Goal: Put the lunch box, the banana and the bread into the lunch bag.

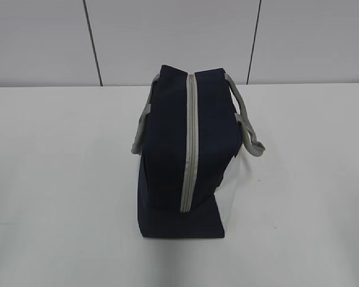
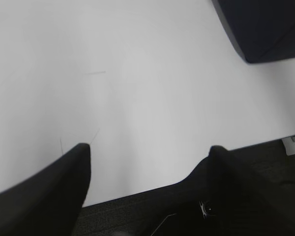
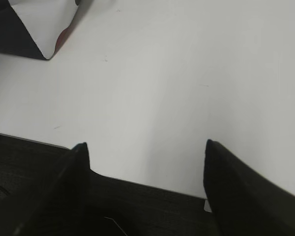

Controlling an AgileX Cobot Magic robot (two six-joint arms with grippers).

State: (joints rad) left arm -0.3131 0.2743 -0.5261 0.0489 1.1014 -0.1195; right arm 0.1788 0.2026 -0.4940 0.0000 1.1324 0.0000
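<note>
Exterior view, left to right: bare white table (image 1: 60, 179), then the lunch bag (image 1: 167, 155) standing upright near the middle, navy body, grey zipper (image 1: 189, 143) running along the top and closed along the length that shows. 1 grey handle (image 1: 145, 122) hangs on its left side, in plain view. The other handle (image 1: 248, 128) loops out on the right. White side panel (image 1: 232, 197) shows only as a sliver on the right face. Neither arm appears in this view. Bag contents hidden by the closed fabric.

Left wrist view: left gripper (image 2: 150, 150) hangs over the table's near edge, jaws spread wide, nothing between them. Both fingers (image 2: 54, 187) are dark, blurred and cut off by the frame bottom. Navy corner of the bag is cropped at the upper right, well apart from the gripper.

Right wrist view: right gripper (image 3: 145, 147) also over the table edge, jaws wide, empty. Fingers cut off at the bottom. Bag corner, navy plus white, cropped at the upper left, well apart. A faint reddish tint under that corner, can't make out what it is.
</note>
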